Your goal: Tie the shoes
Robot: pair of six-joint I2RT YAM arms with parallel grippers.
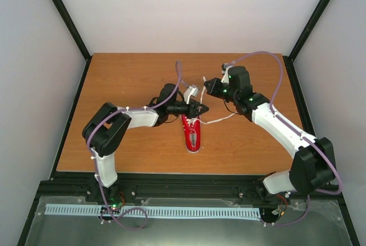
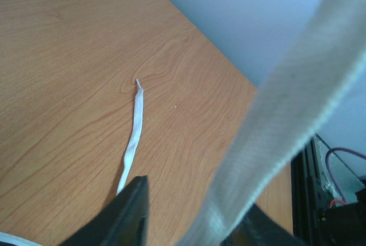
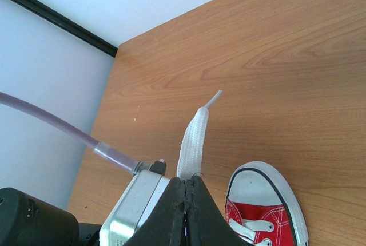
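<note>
The red sneaker [image 1: 192, 133] lies lengthways in the middle of the desk [image 1: 126, 80], between the two arms. The right gripper [image 3: 186, 180] has its jaws pressed together on a white lace [image 3: 191, 137]. The lace's tip pokes out past them, raised near the toe cap [image 3: 266, 191]. The left gripper [image 1: 200, 108] hovers at the sneaker's far end. Its jaws stand apart with a blurred strand [image 2: 286, 114] crossing the gap, not pinched as far as I can see. A loose lace [image 2: 132, 137] trails flat on the desk.

I'd say they're at the crossing stage, with no knot made yet. Next, the left jaws need to close on their strand. Then both ends must be drawn across each other without dragging the sneaker.
</note>
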